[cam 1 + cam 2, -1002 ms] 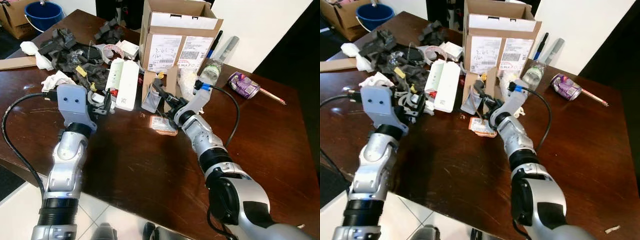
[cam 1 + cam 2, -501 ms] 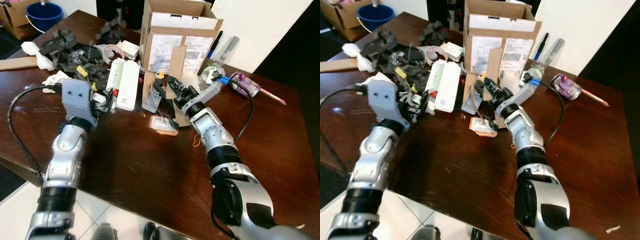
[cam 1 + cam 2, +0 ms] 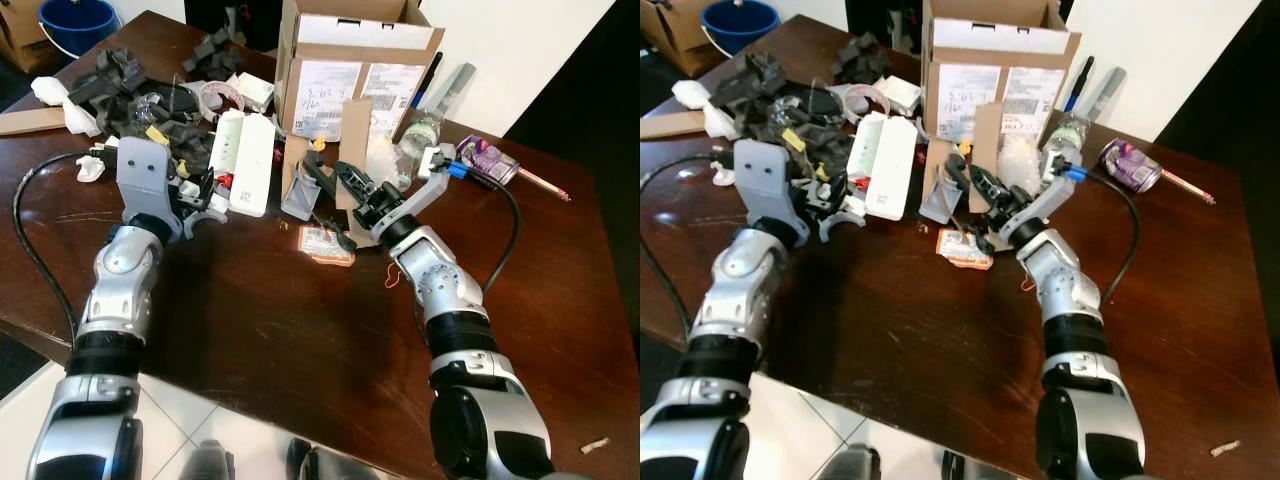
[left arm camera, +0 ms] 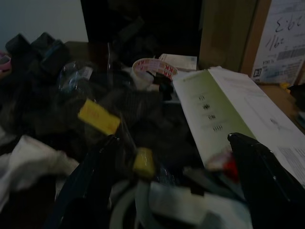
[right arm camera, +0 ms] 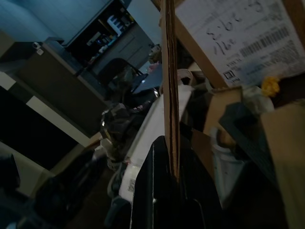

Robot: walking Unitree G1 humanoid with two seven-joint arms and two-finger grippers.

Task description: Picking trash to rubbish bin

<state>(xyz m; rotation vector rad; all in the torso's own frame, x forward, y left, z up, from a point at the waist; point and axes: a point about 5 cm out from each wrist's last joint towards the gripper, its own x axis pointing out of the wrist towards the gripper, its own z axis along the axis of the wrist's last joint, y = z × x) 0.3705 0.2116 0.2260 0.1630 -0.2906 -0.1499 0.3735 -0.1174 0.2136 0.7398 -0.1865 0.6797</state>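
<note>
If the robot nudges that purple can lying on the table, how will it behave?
The purple can lies on its side, so it will probably roll. It looks dented, likely empty and light, so the roll may wobble. The table edge nearby makes a fall possible.

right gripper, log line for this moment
right gripper: shut on cardboard piece, held upright | left gripper: open by white box | blue bucket: far corner

Before me is a dark brown wooden table (image 3: pixel 280 330). On it at upper centre of the frame stands an open cardboard box (image 3: pixel 355 70); left of that lie a long white box (image 3: pixel 252 165) and a heap of dark scraps (image 3: pixel 140 95). A small orange packet (image 3: pixel 325 245) lies mid-table, a purple can (image 3: pixel 488 160) at upper right.
</note>
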